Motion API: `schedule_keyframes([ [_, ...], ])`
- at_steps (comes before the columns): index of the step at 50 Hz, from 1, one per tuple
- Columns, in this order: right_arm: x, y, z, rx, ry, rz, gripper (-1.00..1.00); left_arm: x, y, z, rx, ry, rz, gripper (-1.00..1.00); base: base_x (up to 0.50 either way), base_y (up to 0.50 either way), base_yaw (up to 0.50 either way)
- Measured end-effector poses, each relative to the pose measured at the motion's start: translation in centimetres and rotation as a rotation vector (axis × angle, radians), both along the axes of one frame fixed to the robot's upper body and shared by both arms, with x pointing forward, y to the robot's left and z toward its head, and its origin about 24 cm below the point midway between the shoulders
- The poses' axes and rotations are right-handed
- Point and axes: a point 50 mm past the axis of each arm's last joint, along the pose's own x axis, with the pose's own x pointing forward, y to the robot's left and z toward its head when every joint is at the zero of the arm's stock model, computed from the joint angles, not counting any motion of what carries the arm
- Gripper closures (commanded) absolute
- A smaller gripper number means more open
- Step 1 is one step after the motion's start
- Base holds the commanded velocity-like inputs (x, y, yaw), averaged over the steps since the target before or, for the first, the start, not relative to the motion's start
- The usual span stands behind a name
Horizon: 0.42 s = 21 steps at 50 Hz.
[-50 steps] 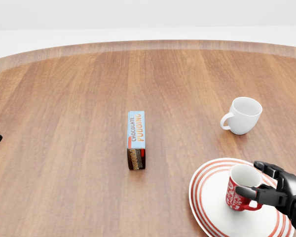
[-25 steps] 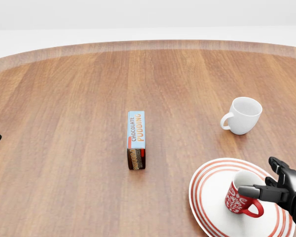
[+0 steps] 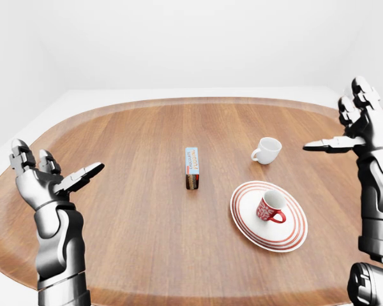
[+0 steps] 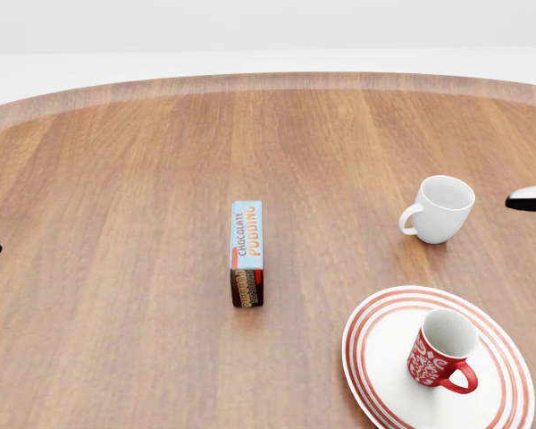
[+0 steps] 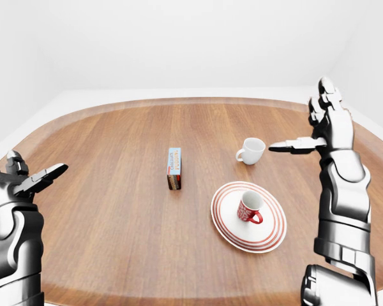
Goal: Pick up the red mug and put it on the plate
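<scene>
The red mug [image 4: 441,349] with a white pattern stands upright on the red-striped white plate [image 4: 380,344], handle toward the lower right of the head view. Nothing holds it. My right hand [image 5: 319,124] is raised well above and to the right of the plate, fingers spread open and empty; only a fingertip [image 4: 530,198] shows at the head view's right edge. At the left of the left-eye view my left hand [image 3: 54,175] is lifted, open and empty, far from the mug.
A white mug [image 4: 439,209] stands above the plate in the head view. A chocolate pudding box [image 4: 247,253] lies near the middle of the round wooden table [image 4: 116,179]. White walls and floor surround the table.
My right hand has let go of the red mug and risen up and away to the right. The mug now stands alone on the plate. The left hand barely moved.
</scene>
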Motion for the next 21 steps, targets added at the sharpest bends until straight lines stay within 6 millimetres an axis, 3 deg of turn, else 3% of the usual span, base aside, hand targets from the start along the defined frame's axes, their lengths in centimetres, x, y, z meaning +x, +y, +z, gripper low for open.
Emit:
schedule_keyframes([
  [5, -2.6, 1.5, 6.6, -0.106, -0.28, 0.036, -1.0, 0.0, 0.0, 0.0, 0.0, 0.0, -0.001, -1.0, 0.0, 0.0, 0.0],
  [10, -5.7, 3.1, 11.1, -0.191, -0.499, 0.066, -1.0, 0.0, 0.0, 0.0, 0.0, 0.0, -0.001, -1.0, 0.0, 0.0, 0.0],
  [15, -8.0, 4.3, 13.5, -0.242, -0.636, 0.092, -1.0, 0.0, 0.0, 0.0, 0.0, 0.0, -0.001, -1.0, 0.0, 0.0, 0.0],
  [21, -9.8, 5.3, 14.8, -0.275, -0.723, 0.115, -1.0, 0.0, 0.0, -0.1, 0.0, 0.0, -0.001, -1.0, 0.0, 0.0, 0.0],
])
